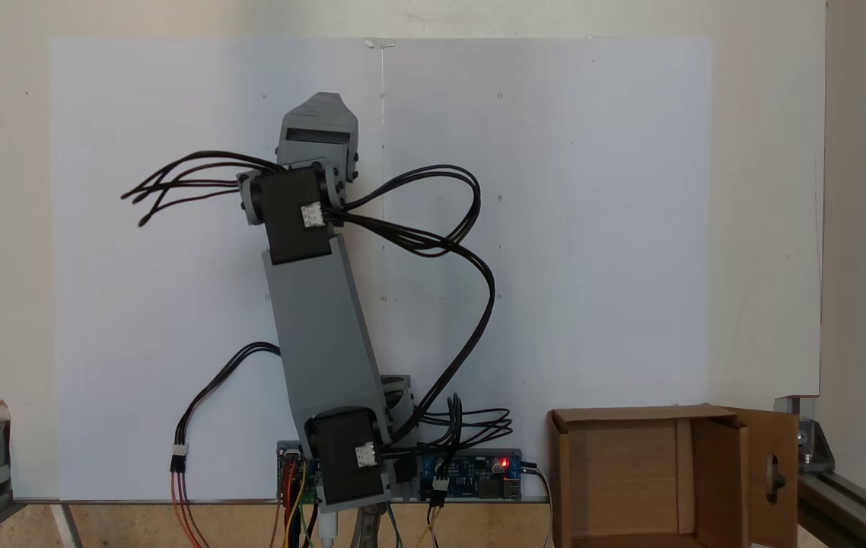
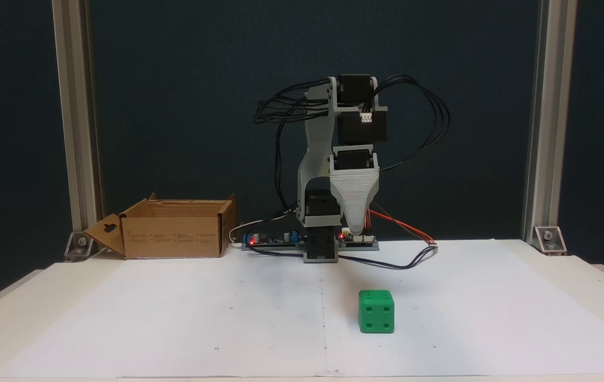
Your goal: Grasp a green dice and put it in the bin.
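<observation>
Green dice (image 2: 376, 311) sits free at 5 o'clock of raised gripper (image 2: 356, 229), jaw state unreadable; bin (image 2: 174, 236) waits at 9 o'clock.

green dice (image 2: 376, 311), brown cardboard bin (image 2: 172, 236), white paper (image 2: 174, 318), grey arm (image 2: 317, 154)

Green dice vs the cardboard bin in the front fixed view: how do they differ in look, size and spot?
Colour: the green dice is bright green with dark round pips; the bin is plain brown cardboard.
Size: the bin is several times wider than the dice.
Form: the dice is a closed cube; the bin is open-topped, with a flap splayed out, pierced by a handle hole.
Spot: the dice sits nearer the camera, the bin far back left.
Both rest on the table, untouched.
</observation>
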{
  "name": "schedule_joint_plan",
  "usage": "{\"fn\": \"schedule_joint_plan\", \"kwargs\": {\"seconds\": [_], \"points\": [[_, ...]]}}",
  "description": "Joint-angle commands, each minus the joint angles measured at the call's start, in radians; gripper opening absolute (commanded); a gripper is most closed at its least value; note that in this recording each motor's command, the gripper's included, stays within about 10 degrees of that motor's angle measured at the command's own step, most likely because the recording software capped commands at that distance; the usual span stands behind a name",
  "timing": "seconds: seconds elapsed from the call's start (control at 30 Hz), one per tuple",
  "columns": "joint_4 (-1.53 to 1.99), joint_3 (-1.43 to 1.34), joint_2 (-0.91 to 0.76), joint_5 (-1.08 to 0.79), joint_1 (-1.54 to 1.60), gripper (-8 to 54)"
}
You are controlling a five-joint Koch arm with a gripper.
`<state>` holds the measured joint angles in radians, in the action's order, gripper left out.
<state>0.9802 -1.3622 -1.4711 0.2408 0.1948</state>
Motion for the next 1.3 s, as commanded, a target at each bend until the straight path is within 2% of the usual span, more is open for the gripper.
{"fn": "schedule_joint_plan", "kwargs": {"seconds": [0.0, 1.27], "points": [[-0.015, 0.061, -0.006, 0.038, 0.018, 44.5], [-0.12, 0.061, 0.15, 0.126, 0.055, 43.8]]}}
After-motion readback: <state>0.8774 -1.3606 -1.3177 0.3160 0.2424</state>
